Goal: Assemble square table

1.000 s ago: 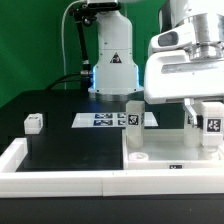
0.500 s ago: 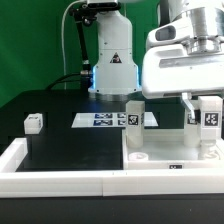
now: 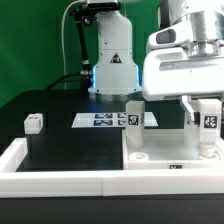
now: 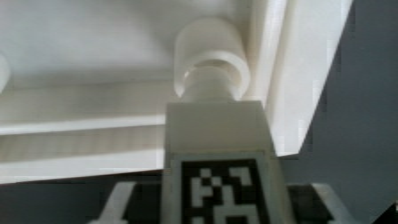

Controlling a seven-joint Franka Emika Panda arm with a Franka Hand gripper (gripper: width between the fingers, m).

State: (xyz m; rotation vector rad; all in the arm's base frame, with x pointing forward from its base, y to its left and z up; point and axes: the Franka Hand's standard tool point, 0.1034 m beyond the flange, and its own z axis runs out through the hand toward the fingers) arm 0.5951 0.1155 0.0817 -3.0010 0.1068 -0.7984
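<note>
Square table (image 3: 170,150): its white slab lies flat in the bench's (image 3: 60,142) front corner at the exterior view's right. It sits inside the angle of the low white border wall (image 3: 60,176), which runs along the bench's front edge and up the edge at the exterior view's left. A small tag shows on the slab's front edge.

One standing leg (image 3: 133,118) is upright on the slab's back corner nearest the bench's middle, its tag facing the camera. A loose leg (image 3: 33,123) rests on the dark bench near the edge at the exterior view's left, just inside the wall and well apart from the slab. The marker board (image 3: 100,120) lies flat mid-bench, between the loose leg and the standing leg.

The jaws are closed partway on the held leg (image 3: 211,124), gripping its upper end and holding it upright over the slab's front corner, at the exterior view's right. I cannot tell whether its lower end touches the slab.

In the wrist view the held leg (image 4: 217,150) points toward the square table (image 4: 98,120), tag up. A rounded white stub shows past its end; I cannot tell which part it belongs to.

Compared with a second ago, the hand and held leg sit slightly further toward the exterior view's left. The slab, the other legs and the marker board have not moved.
</note>
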